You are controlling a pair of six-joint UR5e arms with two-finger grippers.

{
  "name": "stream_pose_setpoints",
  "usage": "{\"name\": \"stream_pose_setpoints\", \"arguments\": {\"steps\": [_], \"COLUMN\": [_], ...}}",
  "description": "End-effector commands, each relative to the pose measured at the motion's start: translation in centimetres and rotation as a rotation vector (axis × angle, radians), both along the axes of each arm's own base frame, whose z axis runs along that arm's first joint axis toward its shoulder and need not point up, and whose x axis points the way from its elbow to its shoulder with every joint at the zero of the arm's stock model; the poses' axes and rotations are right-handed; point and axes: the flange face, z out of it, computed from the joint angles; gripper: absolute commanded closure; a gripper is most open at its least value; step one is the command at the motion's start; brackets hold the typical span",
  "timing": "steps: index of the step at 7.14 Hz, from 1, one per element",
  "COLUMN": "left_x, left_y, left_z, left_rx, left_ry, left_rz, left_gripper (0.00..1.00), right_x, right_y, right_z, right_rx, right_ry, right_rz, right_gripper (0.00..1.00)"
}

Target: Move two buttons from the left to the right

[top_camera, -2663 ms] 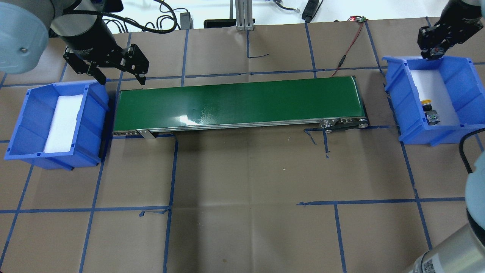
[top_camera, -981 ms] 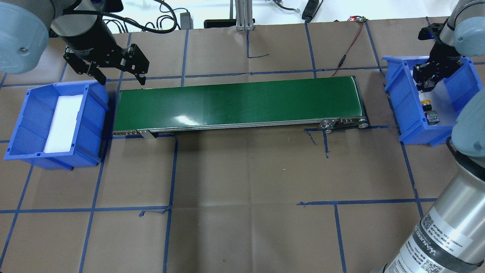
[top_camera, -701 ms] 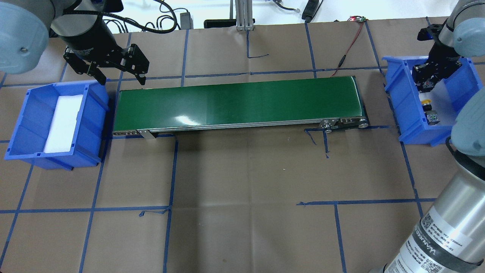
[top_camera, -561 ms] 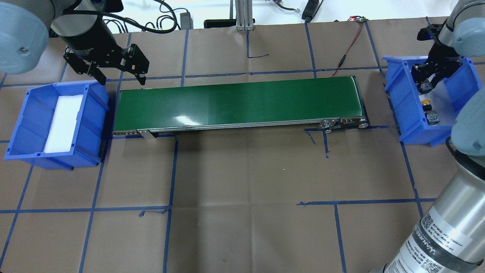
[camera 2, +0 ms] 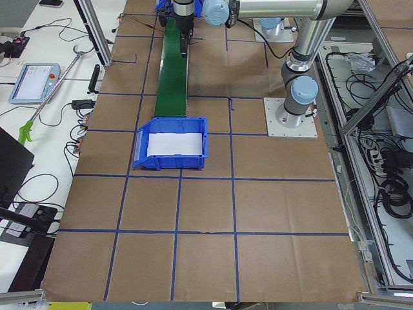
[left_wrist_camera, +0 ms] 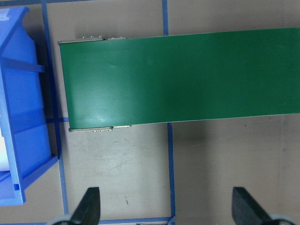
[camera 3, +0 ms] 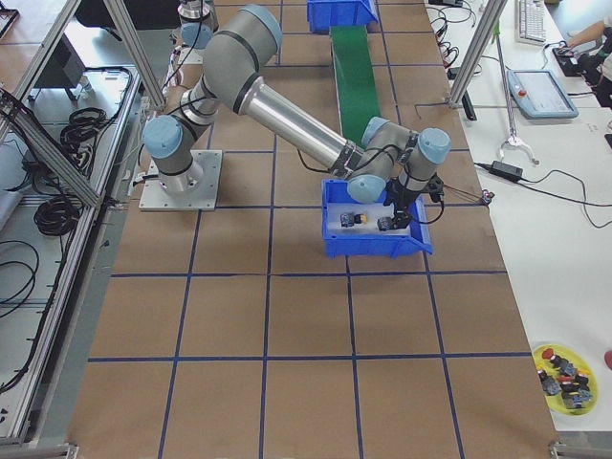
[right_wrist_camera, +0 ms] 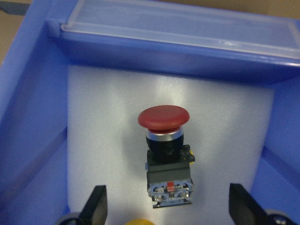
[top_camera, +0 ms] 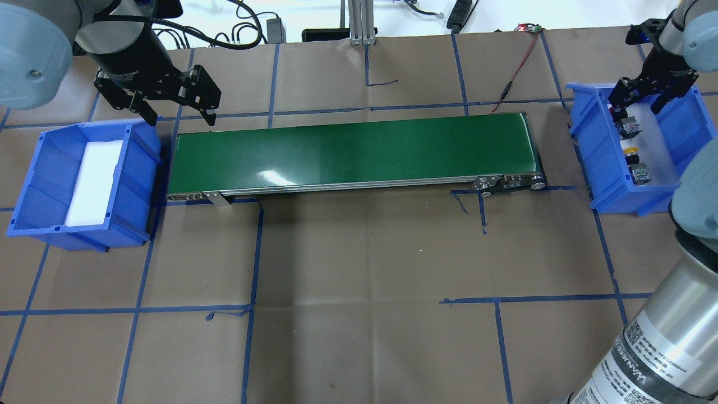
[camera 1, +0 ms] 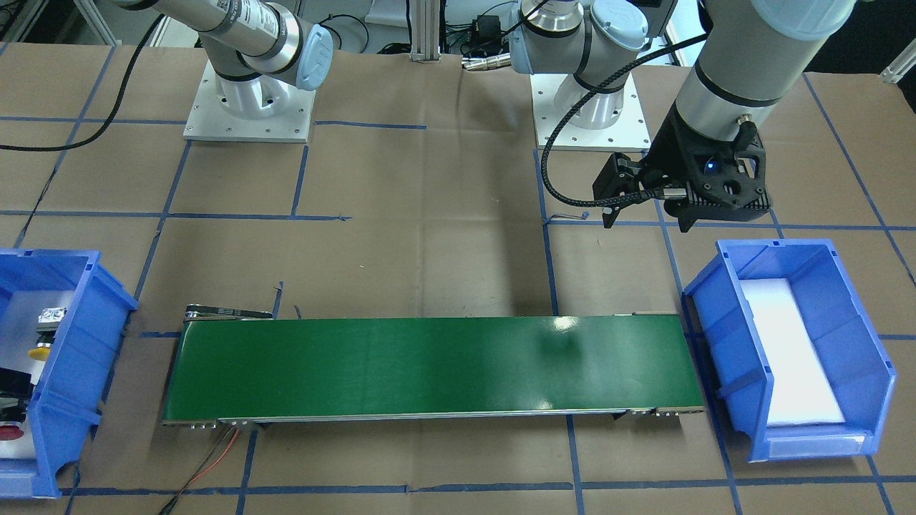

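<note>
The red button [right_wrist_camera: 164,118] lies free on the white foam in the right blue bin [right_wrist_camera: 28,117], cap toward the far wall. It also shows in the overhead view [top_camera: 627,127], with the yellow button [top_camera: 633,151] next to it in that bin [top_camera: 594,147]. My right gripper [top_camera: 639,100] hangs open and empty just above the red button, its fingers [right_wrist_camera: 97,202] on either side of it. My left gripper [top_camera: 180,115] is open and empty, above the table behind the belt's left end. The left blue bin [top_camera: 42,185] holds only white foam.
A green conveyor belt [top_camera: 353,148] runs between the two bins, with nothing on it. A red-and-black wire [top_camera: 513,73] leads off its far right end. Blue tape lines cross the brown paper table. Cables and a metal post stand at the back edge.
My right gripper went down into the right bin with the red button, opened, left it on the foam and rose a little. The left arm has not moved.
</note>
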Motion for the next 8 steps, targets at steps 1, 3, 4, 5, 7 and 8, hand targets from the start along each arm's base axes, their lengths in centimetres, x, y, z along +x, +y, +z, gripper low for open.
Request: {"name": "stream_pose_setpoints", "arguments": {"steps": [1, 3, 4, 5, 7, 8], "left_x": [0.0, 0.0, 0.0, 0.0, 0.0, 0.0], "left_y": [0.0, 0.0, 0.0, 0.0, 0.0, 0.0], "left_z": [0.0, 0.0, 0.1, 0.0, 0.0, 0.0], "left_rx": [0.0, 0.0, -0.001, 0.0, 0.0, 0.0], "left_ry": [0.0, 0.0, 0.0, 0.0, 0.0, 0.0], "left_rz": [0.001, -0.002, 0.001, 0.001, 0.001, 0.001], "left_gripper": [0.0, 0.0, 0.0, 0.0, 0.0, 0.0], "right_x": [1.4, 5.2, 10.3, 16.9, 27.3, 30.5], "right_y": [2.4, 8.2, 11.2, 12.9, 15.5, 16.7], "right_z": [7.5, 18.7, 20.4, 21.6, 23.5, 23.6], "right_rx": [-0.047, -0.11, -0.083, -0.102, -0.13, -0.126], "right_ry": [0.021, 0.054, 0.044, 0.046, 0.051, 0.049], "right_rz": [0.004, -0.095, -0.153, -0.114, -0.23, -0.231], "right_gripper": [0.0, 0.0, 0.0, 0.0, 0.0, 0.0]}}
